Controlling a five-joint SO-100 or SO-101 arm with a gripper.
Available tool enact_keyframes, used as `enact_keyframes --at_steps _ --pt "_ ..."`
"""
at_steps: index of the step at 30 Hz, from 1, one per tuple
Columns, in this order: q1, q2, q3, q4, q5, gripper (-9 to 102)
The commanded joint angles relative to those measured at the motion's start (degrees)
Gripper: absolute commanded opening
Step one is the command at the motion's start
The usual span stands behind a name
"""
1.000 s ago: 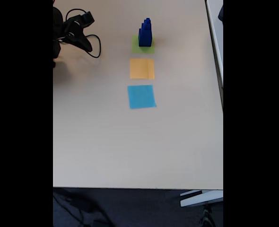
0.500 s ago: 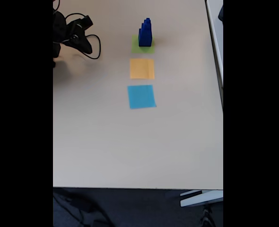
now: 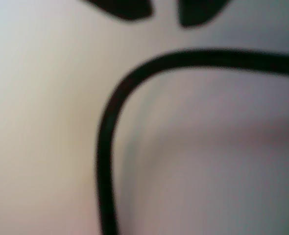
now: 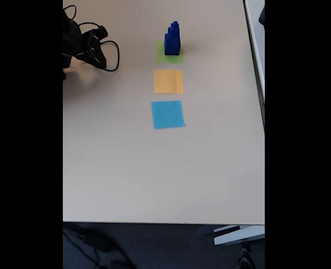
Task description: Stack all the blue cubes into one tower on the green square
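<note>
Gripper (image 4: 101,59), black, at the far left of the fixed view near the table's left edge, well apart from the coloured squares; in the wrist view its two dark fingertips (image 3: 122,7) enter from the top edge with a narrow strip of table showing between them, so the jaws stand slightly parted with nothing between them. That view is blurred.

Table (image 4: 154,174): pale beige top, by far the largest item; its near edge runs across the lower part of the fixed view, with dark floor below.

Light-blue square (image 4: 168,114): flat, nearest the camera of the three flat squares, lying in a column down the table's middle.

Orange square (image 4: 168,81): flat, between the other two squares, apart from both.

Green square (image 4: 170,54): flat, light green, farthest of the three in the fixed view; partly covered by the pile standing on it.

Tower (image 4: 172,39): dark blue cubes piled upright on the green square as a stepped column, widest at the base and narrowing upward. The joints between cubes are too small to make out clearly.

Cable (image 3: 105,132): black, curving across the wrist view from the right edge, bending downward to the bottom edge; in the fixed view a black loop lies on the table just beside the gripper.
</note>
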Motion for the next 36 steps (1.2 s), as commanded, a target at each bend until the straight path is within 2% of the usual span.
enact_keyframes --at_steps 1,36 --pt "-1.7 1.4 -0.3 -1.0 -1.2 0" --pt "-3.3 1.5 -0.8 -0.1 -4.7 0"
